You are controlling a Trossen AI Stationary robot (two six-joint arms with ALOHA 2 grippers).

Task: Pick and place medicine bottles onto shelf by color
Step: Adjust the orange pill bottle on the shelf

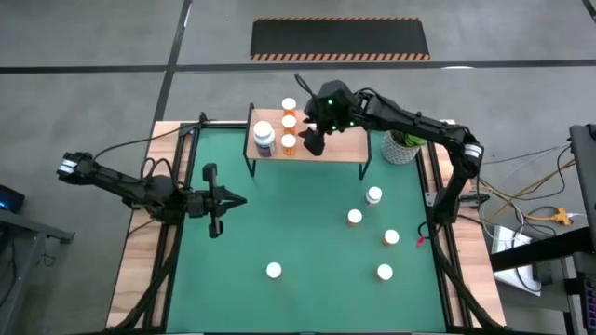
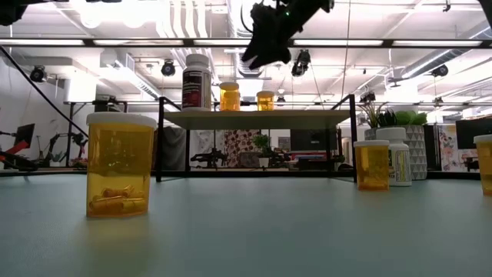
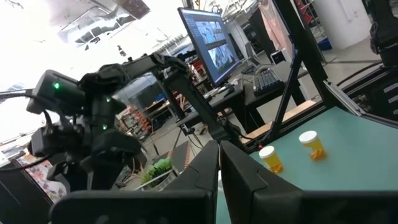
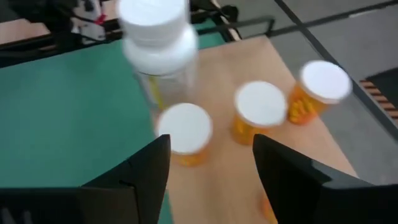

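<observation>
The light-wood shelf (image 1: 326, 149) stands at the mat's far edge. On its left end stand a larger white-and-dark bottle (image 1: 264, 137) and three orange bottles (image 1: 289, 122), each on its base; they also show in the right wrist view (image 4: 261, 106). My right gripper (image 1: 314, 141) hangs open and empty above the shelf, just right of those bottles and clear of them in the low view (image 2: 265, 38). Several white-capped bottles (image 1: 355, 217) stand upright on the green mat. My left gripper (image 1: 233, 199) waits shut over the mat's left side.
A white pot with a green plant (image 1: 402, 144) stands beside the shelf's right end. One orange bottle (image 1: 274, 271) stands alone near the front; several others (image 1: 385, 272) cluster on the mat's right half. The shelf's right part (image 1: 349, 147) is bare.
</observation>
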